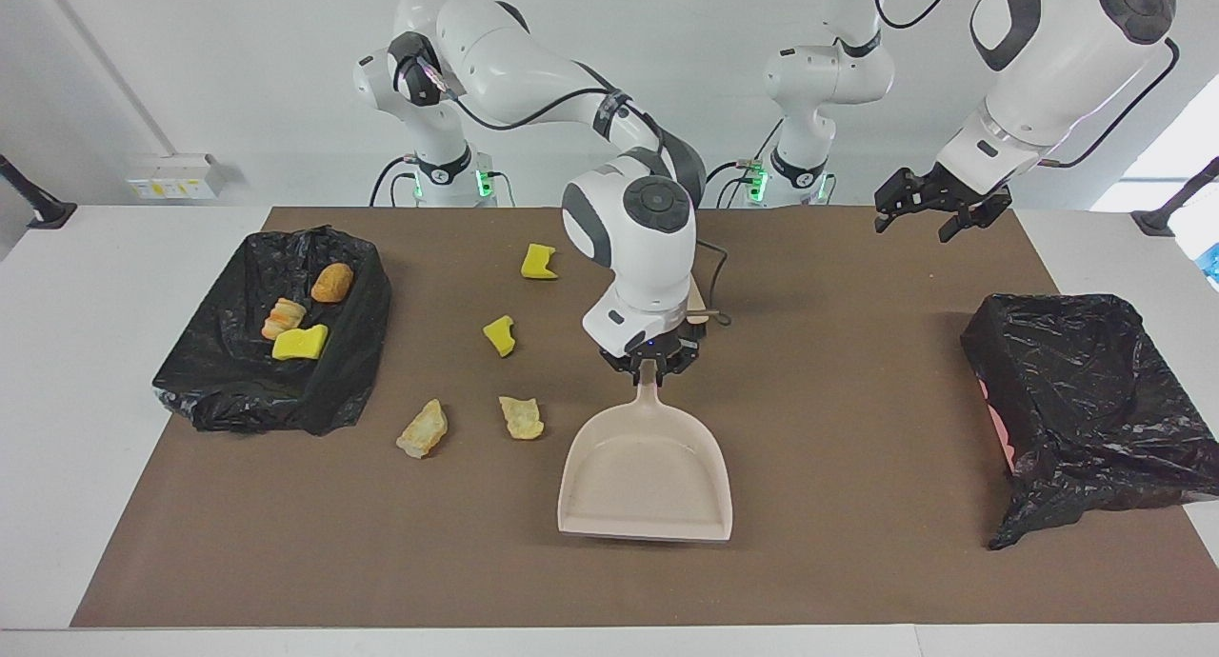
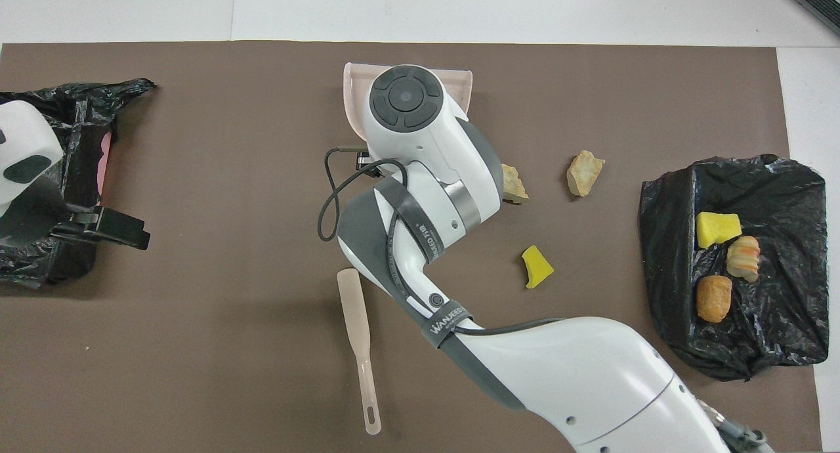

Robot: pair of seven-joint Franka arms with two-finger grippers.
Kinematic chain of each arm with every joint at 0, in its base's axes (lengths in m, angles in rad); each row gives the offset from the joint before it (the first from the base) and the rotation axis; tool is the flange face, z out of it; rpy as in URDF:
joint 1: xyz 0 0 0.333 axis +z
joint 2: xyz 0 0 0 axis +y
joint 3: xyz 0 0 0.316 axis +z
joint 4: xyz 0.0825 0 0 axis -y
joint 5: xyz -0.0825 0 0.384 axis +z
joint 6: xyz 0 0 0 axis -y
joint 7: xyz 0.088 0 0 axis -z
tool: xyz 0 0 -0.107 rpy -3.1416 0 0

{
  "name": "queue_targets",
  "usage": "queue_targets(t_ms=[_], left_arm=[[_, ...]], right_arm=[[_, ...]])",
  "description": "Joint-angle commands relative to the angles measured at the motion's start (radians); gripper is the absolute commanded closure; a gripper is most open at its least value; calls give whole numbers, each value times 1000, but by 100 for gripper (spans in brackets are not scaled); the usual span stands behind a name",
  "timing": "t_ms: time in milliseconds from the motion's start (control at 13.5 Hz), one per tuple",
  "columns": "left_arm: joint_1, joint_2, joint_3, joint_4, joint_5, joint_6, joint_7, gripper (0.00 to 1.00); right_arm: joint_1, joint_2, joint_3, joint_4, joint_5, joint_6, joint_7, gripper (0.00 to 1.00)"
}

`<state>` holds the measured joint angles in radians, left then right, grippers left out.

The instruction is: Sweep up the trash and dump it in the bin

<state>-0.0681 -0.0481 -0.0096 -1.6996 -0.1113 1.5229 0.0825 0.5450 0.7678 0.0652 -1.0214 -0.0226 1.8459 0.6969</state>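
At the facing view's centre our right gripper (image 1: 649, 369) is clamping the handle of the beige dustpan (image 1: 648, 476), which is held in the air above the brown mat (image 1: 838, 400). Our left gripper (image 1: 938, 209) is hanging wide open and empty at upper right. Four trash scraps (image 1: 422, 428) are lying at centre-left; three are sitting in the black-lined bin (image 1: 352, 362) at far left.
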Motion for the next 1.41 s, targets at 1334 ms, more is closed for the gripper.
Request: queue_targets(t_ms=[1334], left_arm=[[-5,4,-13,9,9,29,-15,0]], right_arm=[[38,76,67,50,46,15,32,76]])
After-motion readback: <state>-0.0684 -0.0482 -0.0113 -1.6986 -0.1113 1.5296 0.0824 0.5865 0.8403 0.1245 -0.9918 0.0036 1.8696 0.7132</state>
